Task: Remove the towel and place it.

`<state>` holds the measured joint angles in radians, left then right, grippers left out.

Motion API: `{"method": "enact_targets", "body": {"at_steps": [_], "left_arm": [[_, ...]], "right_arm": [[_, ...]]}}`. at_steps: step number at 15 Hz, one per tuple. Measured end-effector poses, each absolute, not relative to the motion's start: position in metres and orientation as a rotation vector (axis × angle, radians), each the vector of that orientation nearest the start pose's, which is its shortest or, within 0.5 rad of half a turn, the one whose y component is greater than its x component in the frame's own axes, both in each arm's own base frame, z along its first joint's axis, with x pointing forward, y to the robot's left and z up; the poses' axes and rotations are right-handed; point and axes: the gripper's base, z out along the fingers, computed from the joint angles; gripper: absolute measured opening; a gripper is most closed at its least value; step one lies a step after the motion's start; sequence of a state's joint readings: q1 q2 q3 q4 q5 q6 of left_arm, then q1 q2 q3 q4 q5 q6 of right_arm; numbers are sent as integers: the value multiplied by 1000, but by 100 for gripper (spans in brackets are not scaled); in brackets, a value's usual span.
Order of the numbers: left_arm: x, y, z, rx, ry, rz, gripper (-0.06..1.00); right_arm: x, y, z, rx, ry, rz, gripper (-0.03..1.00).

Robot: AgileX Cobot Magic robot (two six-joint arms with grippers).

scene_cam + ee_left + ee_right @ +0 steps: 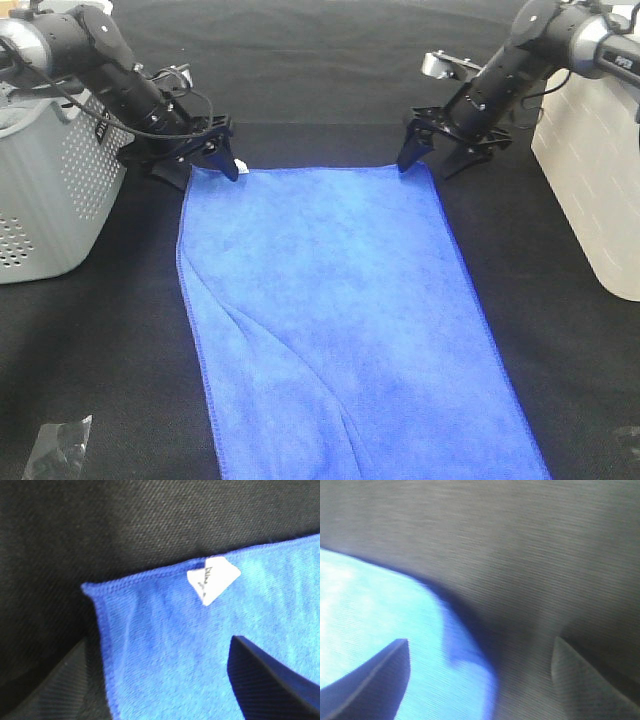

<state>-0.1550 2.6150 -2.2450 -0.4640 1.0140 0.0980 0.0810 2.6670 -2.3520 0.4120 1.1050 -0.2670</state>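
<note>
The bright blue towel (340,320) lies spread flat on the black table, running from the far middle to the near edge, with a long fold along its left side. My left gripper (203,170) stands open over the towel's far left corner, where the white tag (212,577) shows. In the left wrist view one dark finger (265,680) hangs over the blue towel (200,645) and the other is off its edge. My right gripper (430,165) is open over the far right corner (395,620), with the fingers straddling the towel's edge. Neither gripper holds anything.
A grey perforated basket (50,190) stands at the left edge behind my left arm. A white basket (590,170) stands at the right edge. A small crumpled clear plastic scrap (60,450) lies at the near left on the black table (100,340).
</note>
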Motion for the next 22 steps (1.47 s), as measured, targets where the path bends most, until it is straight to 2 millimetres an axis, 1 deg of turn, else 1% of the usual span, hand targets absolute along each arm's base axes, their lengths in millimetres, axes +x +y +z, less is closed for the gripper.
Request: {"method": "enact_targets", "body": {"at_steps": [3, 6, 8, 9, 10, 11, 12, 14, 15, 16, 19, 21, 22], "left_arm": [[524, -137, 102, 123, 2784, -689, 73], [520, -153, 102, 164, 2781, -704, 73], [520, -154, 101, 167, 2779, -706, 72], [520, -153, 101, 173, 2780, -693, 69], [520, -153, 100, 182, 2782, -677, 64], [520, -152, 100, 186, 2780, -665, 55], [521, -152, 98, 186, 2780, -657, 45], [521, -152, 94, 197, 2775, -647, 21], [522, -151, 93, 214, 2771, -640, 8], [522, -151, 93, 229, 2766, -636, 3], [523, -151, 93, 238, 2755, -624, 2], [527, -151, 102, 282, 2717, -591, 2], [531, -153, 111, 310, 2678, -586, 2]], "right_arm": [[536, 95, 100, -325, 2790, 533, 76], [535, 103, 99, -335, 2780, 541, 76], [535, 101, 97, -351, 2786, 504, 69], [536, 100, 96, -358, 2786, 480, 64], [536, 98, 96, -368, 2785, 451, 60], [537, 97, 95, -372, 2782, 432, 46], [538, 96, 94, -376, 2777, 410, 35], [539, 95, 93, -384, 2769, 390, 7], [539, 95, 93, -385, 2770, 389, 3], [539, 94, 93, -386, 2768, 383, 3], [541, 94, 93, -389, 2755, 364, 3], [545, 94, 95, -378, 2705, 336, 3], [549, 93, 98, -370, 2661, 315, 3]]}}
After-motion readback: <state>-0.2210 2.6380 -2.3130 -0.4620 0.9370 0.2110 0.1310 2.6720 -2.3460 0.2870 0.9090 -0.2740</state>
